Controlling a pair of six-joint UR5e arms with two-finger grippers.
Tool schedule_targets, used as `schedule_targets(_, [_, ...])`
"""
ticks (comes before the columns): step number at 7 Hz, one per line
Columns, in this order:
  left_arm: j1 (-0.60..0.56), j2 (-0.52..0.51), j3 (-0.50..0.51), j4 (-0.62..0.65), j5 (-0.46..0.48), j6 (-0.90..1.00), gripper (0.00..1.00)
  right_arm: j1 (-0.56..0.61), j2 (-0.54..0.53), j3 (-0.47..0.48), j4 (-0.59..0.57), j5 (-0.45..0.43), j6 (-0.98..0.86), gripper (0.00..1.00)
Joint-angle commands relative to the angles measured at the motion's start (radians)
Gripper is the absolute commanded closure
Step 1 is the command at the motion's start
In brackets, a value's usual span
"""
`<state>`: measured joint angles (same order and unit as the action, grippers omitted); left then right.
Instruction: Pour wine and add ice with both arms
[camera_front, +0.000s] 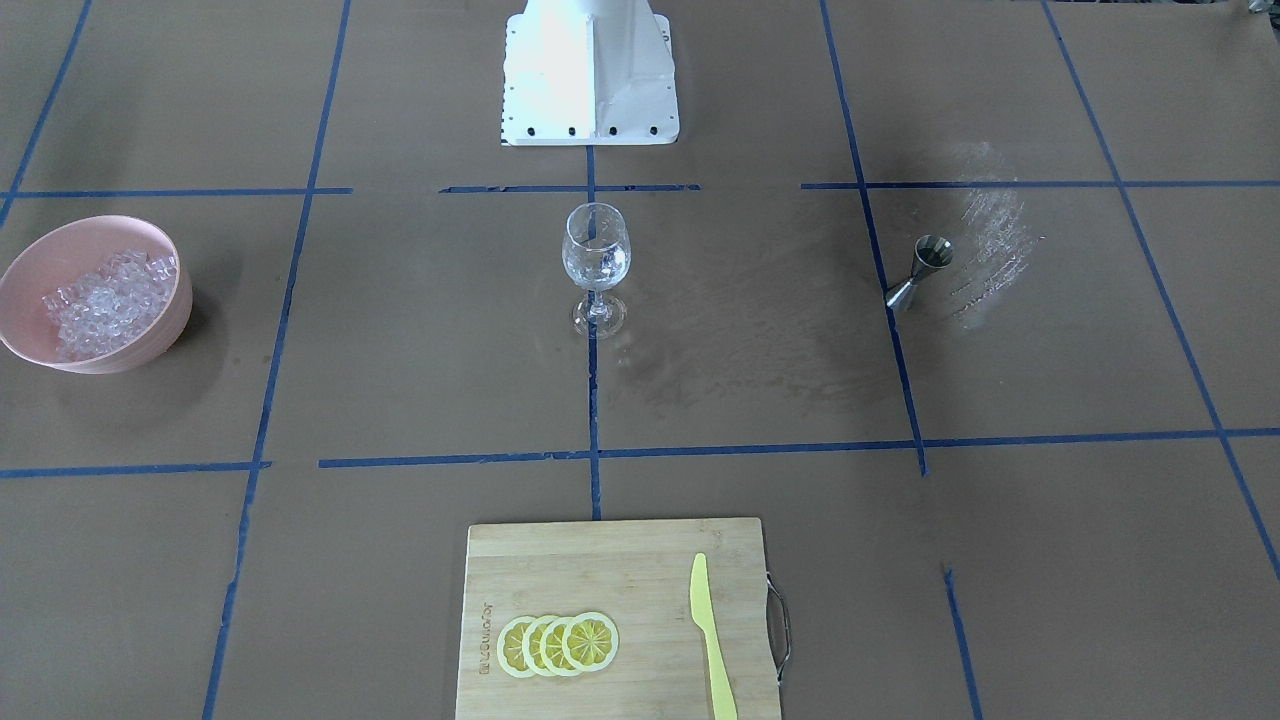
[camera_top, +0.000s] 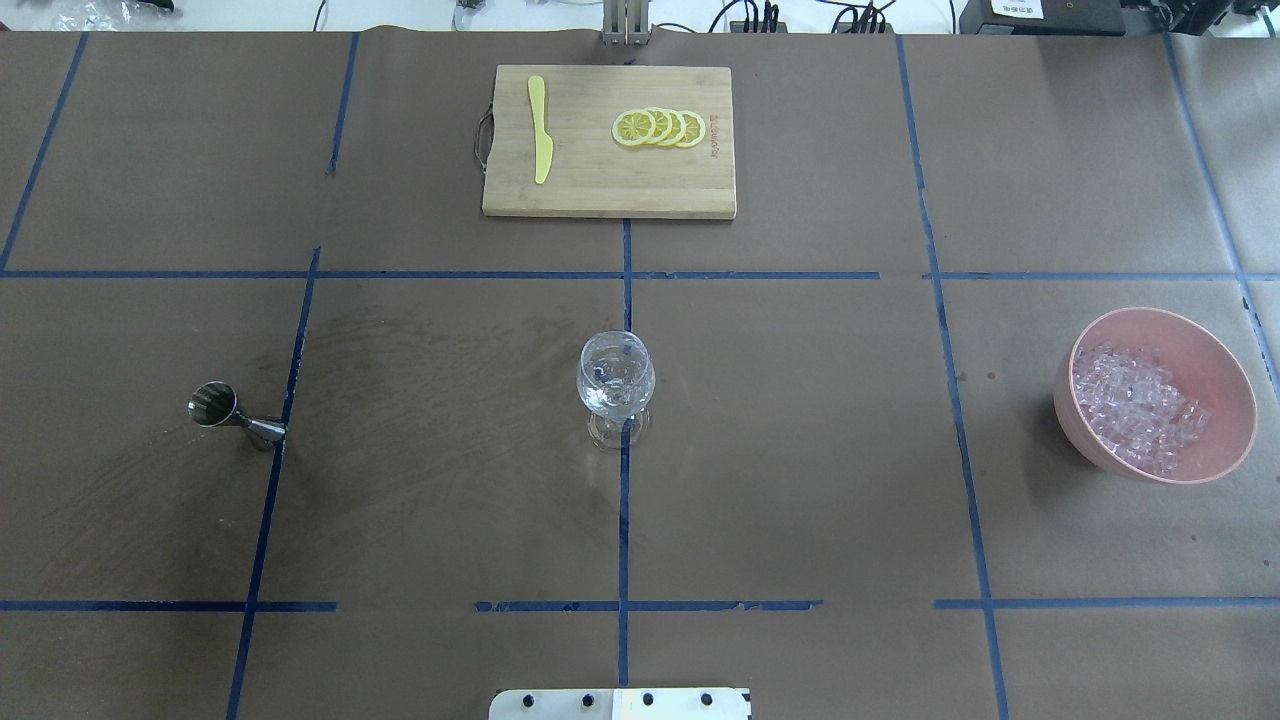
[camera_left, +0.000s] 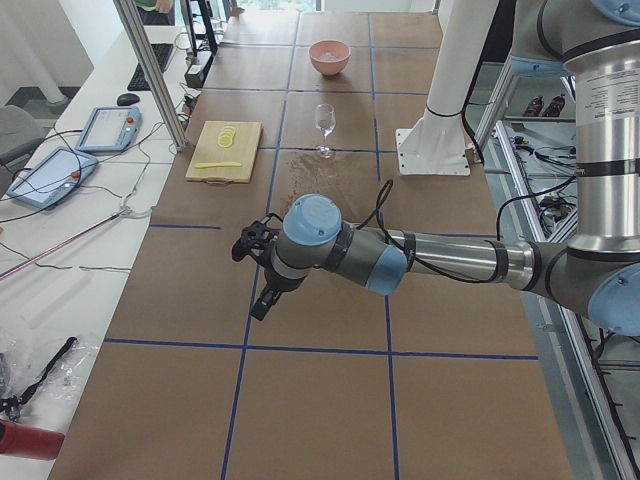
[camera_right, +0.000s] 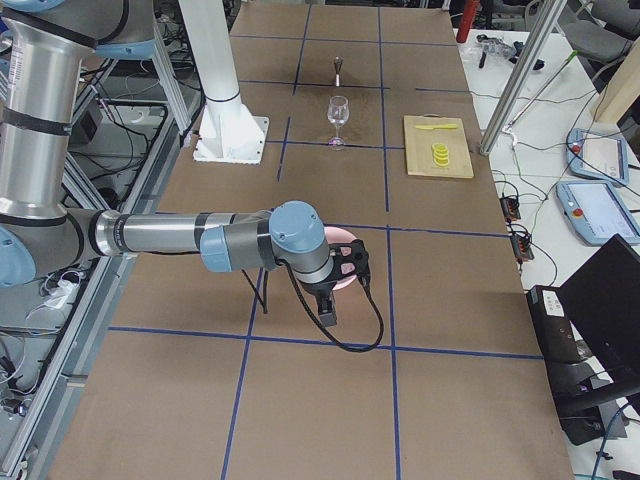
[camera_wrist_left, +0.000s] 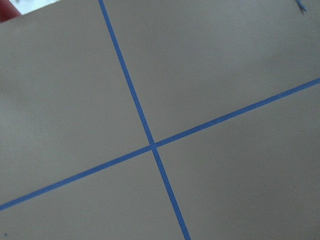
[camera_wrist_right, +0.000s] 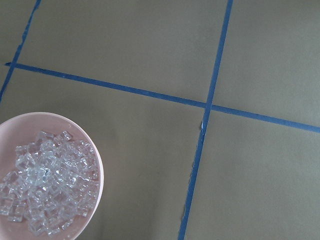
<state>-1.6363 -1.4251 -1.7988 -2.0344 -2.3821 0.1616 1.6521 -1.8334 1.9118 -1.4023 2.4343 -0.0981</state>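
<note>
A clear wine glass stands upright at the table's middle, with something clear glinting in its bowl; it also shows in the overhead view. The ice fills a pink bowl on the robot's right side, seen close in the right wrist view. A steel jigger stands on the robot's left side. My left gripper hangs over bare table far from the glass. My right gripper hovers near the bowl. Both show only in the side views, so I cannot tell whether they are open or shut.
A wooden cutting board lies at the far side with several lemon slices and a yellow knife. The white pedestal stands at the robot's side. Blue tape lines cross the brown table.
</note>
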Motion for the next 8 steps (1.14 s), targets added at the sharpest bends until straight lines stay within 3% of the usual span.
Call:
schedule_targets(1, [0.0,0.012,0.065,-0.348,-0.014,-0.104,0.0,0.0,0.013,-0.008,0.025,-0.014,0.001,0.0])
schedule_targets(3, [0.039,0.014,0.091,-0.645,-0.014,-0.284,0.0,0.0,0.014,-0.011,0.084,-0.011,0.006,0.0])
schedule_targets(4, [0.088,0.009,0.078,-0.658,0.004,-0.383,0.0,-0.002,0.014,-0.011,0.089,-0.012,0.001,0.0])
schedule_targets(6, [0.275,0.011,0.04,-0.777,0.184,-0.576,0.0,-0.005,0.014,-0.011,0.091,-0.015,0.001,0.0])
schedule_targets(8, [0.476,0.018,-0.019,-0.851,0.423,-0.755,0.0,-0.005,0.014,-0.011,0.089,-0.014,0.003,0.0])
